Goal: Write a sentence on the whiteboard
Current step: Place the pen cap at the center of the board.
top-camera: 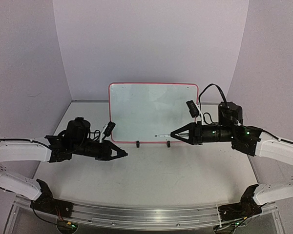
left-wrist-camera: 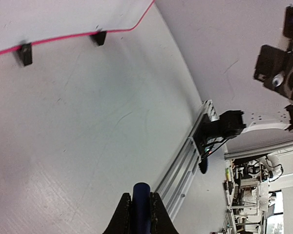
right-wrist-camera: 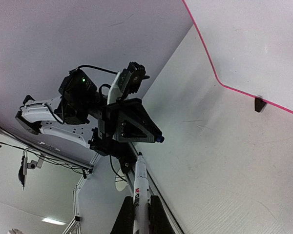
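Red-rimmed white whiteboard [top-camera: 151, 109] stands far centre, unwritten.
Right gripper [top-camera: 174, 133] clamps a slim white marker [right-wrist-camera: 139, 195]; left gripper [top-camera: 124, 154] pinches its dark blue cap [left-wrist-camera: 141, 204]. Land tip squarely, lightly, upper left.

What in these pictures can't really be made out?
- Top view: the tip of the marker is too thin to tell whether it touches the whiteboard. Any faint writing could be lost in the board's sheen.
- Right wrist view: the print on the marker is too small to read and partly covered by the right gripper.
- Left wrist view: the blue piece in the left gripper is cut off by the bottom edge.
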